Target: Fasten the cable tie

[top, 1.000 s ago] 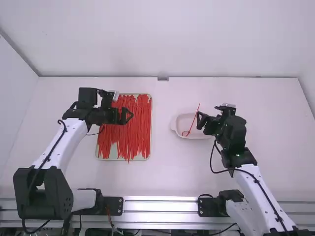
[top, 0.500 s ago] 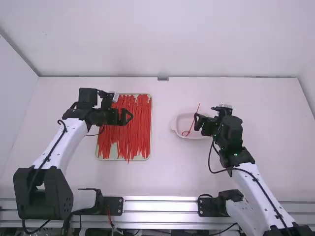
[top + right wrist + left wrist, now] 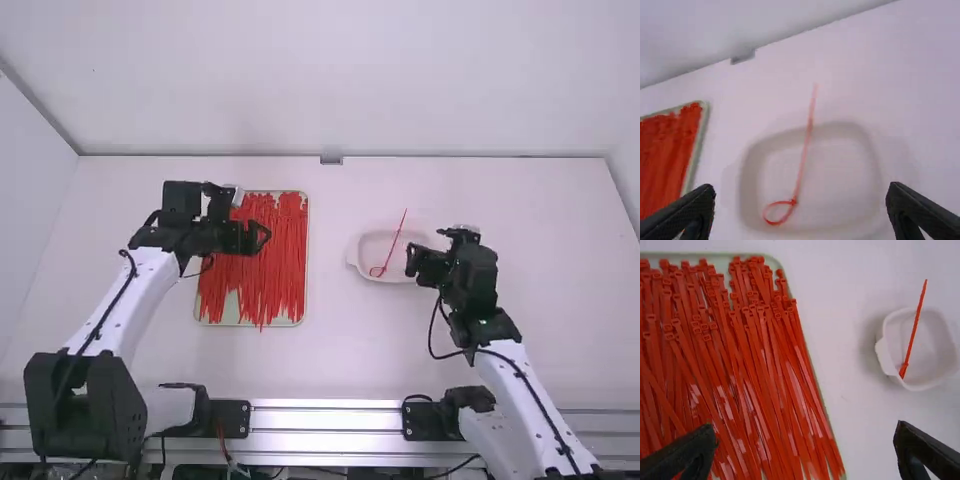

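A fastened red cable tie [image 3: 388, 248] [image 3: 799, 172] [image 3: 911, 335] lies in the white bowl [image 3: 362, 262] [image 3: 860, 150] [image 3: 940, 377], its loop at the bowl's near side and its tail sticking out over the far rim. My right gripper [image 3: 413, 262] [image 3: 800, 220] hangs just right of the bowl, open and holding nothing. A pale tray [image 3: 300, 320] [image 3: 765, 260] carries a heap of loose red cable ties [image 3: 260, 260] [image 3: 730, 370]. My left gripper [image 3: 258, 236] [image 3: 805, 460] hovers above the heap, open with nothing between its fingers.
The white table [image 3: 500, 200] stretches bare to the right of the bowl and behind it. A small grey fitting [image 3: 331, 158] [image 3: 742, 56] sits at the table's far edge against the wall.
The right gripper has moved only slightly beside the bowl, leaving the looped tie inside it. The left arm has barely shifted.
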`<act>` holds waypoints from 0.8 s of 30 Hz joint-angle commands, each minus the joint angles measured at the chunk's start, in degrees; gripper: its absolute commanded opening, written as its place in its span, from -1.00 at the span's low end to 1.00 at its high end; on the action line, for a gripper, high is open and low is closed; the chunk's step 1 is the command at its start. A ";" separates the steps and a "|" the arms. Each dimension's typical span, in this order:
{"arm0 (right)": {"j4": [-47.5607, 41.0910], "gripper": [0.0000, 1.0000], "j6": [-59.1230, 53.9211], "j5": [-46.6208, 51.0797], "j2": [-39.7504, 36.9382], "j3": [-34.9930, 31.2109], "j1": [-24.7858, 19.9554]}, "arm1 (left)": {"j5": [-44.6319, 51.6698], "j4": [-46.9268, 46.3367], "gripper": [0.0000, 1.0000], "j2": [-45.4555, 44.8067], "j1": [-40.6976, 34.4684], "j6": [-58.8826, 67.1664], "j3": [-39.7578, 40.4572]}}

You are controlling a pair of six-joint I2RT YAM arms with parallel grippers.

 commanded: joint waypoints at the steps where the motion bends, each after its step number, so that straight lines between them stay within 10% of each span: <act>1: -1.43 0.75 -3.09 3.40 -2.65 -2.52 -2.11 | -2.70 1.06 0.79 -3.33 -0.30 0.34 -2.22; 24: -1.43 -0.19 -18.94 3.42 -29.66 -25.12 -6.31 | -27.67 24.49 -0.08 -28.31 -0.30 0.34 -27.19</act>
